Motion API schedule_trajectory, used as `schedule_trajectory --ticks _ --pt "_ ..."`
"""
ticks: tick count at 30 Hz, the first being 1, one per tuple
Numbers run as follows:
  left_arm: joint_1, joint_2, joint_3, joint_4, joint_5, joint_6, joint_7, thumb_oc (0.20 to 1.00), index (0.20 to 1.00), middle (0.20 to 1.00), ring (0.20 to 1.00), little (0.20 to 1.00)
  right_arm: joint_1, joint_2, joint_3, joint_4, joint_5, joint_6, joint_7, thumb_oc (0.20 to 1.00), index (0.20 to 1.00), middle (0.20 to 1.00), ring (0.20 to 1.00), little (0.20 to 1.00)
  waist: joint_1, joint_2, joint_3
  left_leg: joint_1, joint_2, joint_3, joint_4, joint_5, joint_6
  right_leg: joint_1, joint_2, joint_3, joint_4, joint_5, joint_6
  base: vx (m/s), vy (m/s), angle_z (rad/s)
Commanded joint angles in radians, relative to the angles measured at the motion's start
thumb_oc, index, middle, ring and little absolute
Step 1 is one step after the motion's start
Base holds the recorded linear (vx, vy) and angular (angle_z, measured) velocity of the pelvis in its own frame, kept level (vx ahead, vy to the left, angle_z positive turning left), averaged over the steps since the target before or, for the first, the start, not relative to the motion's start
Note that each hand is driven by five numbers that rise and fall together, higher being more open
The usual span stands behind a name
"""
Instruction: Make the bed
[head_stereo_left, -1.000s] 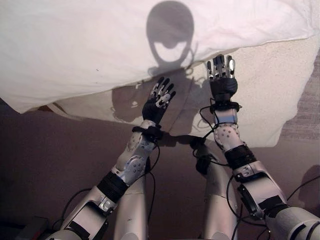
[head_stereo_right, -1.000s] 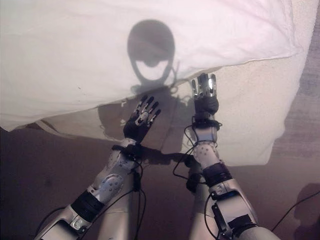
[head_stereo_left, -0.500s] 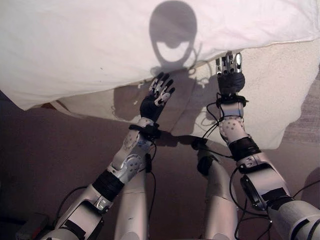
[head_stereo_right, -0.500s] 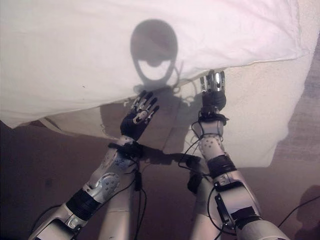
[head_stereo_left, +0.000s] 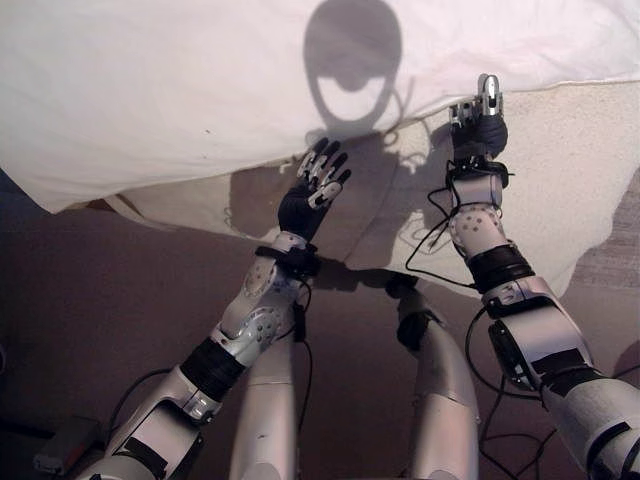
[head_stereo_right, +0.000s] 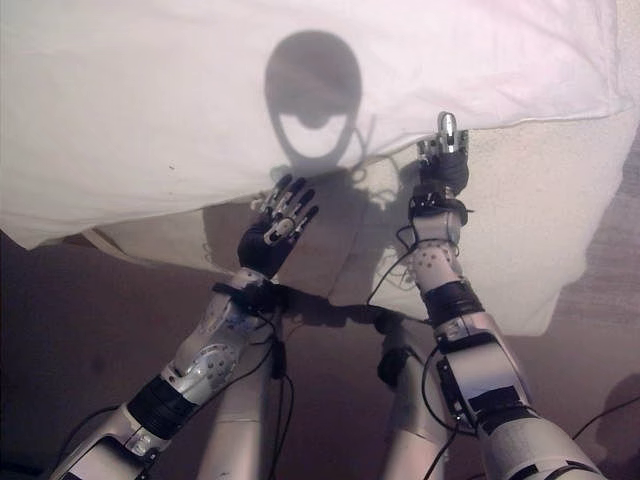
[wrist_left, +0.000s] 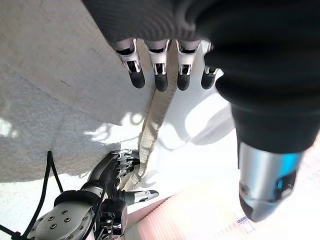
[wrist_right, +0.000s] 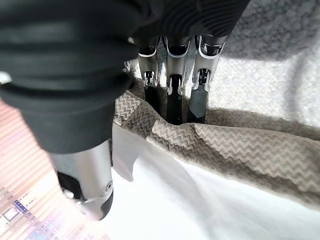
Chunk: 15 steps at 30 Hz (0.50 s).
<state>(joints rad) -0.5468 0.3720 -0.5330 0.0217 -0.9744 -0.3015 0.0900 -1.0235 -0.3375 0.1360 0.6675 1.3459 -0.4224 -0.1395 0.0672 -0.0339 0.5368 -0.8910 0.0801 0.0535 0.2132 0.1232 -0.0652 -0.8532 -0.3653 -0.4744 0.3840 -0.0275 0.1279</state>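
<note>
While my left hand (head_stereo_left: 312, 193) hovers with fingers spread loose over the beige blanket (head_stereo_left: 560, 170), holding nothing, my right hand (head_stereo_left: 477, 122) sits at the blanket's folded edge where the white duvet (head_stereo_left: 150, 90) overlaps it. From the right wrist view I see its fingers (wrist_right: 172, 95) dipping into the herringbone-weave hem, thumb apart, but I can't tell whether they actually grip it.

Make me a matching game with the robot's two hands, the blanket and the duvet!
Things:
1. left hand
2. right hand
3. smooth white duvet
4. cream zigzag-woven blanket

States:
a. lying on top
b. fingers spread, touching nothing
c. lying underneath, edge sticking out
d. fingers dug into the blanket's edge

Pairs: 1-b, 2-d, 3-a, 4-c
</note>
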Motion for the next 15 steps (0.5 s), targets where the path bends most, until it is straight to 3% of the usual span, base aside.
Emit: schedule_trajectory --ticks 1,15 --pt "0.015 0.005 -0.035 -0.142 0.065 -0.038 -0.02 1.0 1.0 1.0 1.0 1.0 -0.082 -0.088 0.046 -0.057 -0.065 -0.018 0.002 1.0 1.0 1.0 1.0 1.0 0.015 0.013 -0.017 0.031 -0.036 0.038 0.033 -0.132 0.026 -0.027 0.053 0.042 -0.078 0.106 0.048 0.0 0.0 0.0" --pt "0.046 0.031 -0.04 -0.154 0.053 -0.033 -0.034 1.0 1.0 1.0 1.0 1.0 -0.24 -0.156 0.052 0.086 -0.045 -0.026 -0.013 1.0 1.0 1.0 1.0 1.0 0.023 0.007 -0.017 0.029 -0.032 0.033 0.032 -0.134 0.024 -0.032 0.058 0.039 -0.071 0.103 0.051 0.0 0.0 0.0"
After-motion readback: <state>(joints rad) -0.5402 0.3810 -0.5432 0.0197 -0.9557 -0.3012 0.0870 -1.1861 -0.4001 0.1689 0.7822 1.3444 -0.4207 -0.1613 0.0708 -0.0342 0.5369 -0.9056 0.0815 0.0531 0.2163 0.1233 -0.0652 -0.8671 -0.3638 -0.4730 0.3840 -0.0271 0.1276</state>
